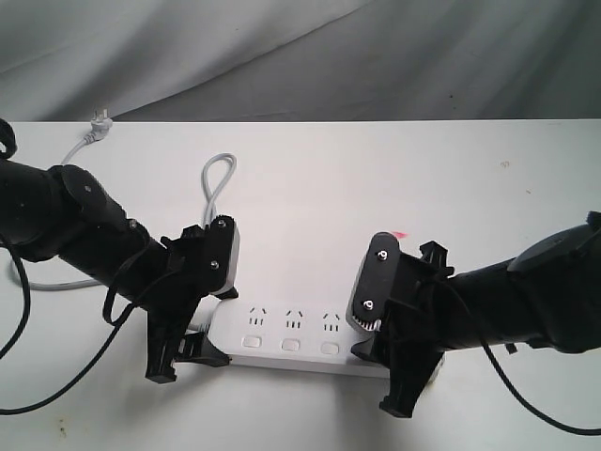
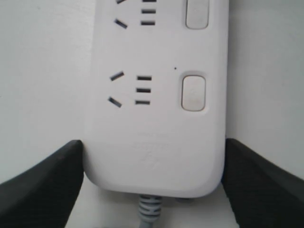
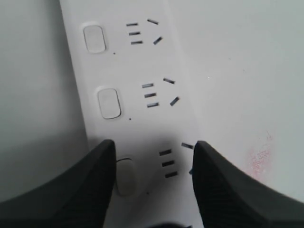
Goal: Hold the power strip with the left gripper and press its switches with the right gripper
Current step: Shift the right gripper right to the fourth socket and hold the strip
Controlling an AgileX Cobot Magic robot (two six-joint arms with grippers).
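Exterior view: the power strip (image 1: 300, 340) lies flat on the white worktop (image 1: 376, 178) in the lower middle of the frame, with its long axis running left to right. The left claw (image 1: 183, 360) sits over its left end and the right claw (image 1: 392, 376) over its right end, so each arm is nearest its own end. Three switches (image 1: 291, 346) show between them. The grey cord (image 1: 218, 178) loops away toward the upper left, where the plug (image 1: 99, 122) lies. A pink smudge (image 1: 399, 234) marks the worktop just above the right claw. Nothing stands between either claw and the strip.

Left wrist view: the left claw (image 2: 153, 159) straddles the corded end. One black finger (image 2: 42, 187) presses against each long side, so it grips the power strip across its width.

Right wrist view: the right claw (image 3: 153, 151) is partly open and holds nothing. The strip runs lengthwise under the gap. One finger (image 3: 76, 190) lies right beside a switch (image 3: 124, 176) and hides its edge; whether they touch cannot be told. Pressing likely needs that fingertip shifted sideways onto the button, then brought down. Two more switches wait farther along.
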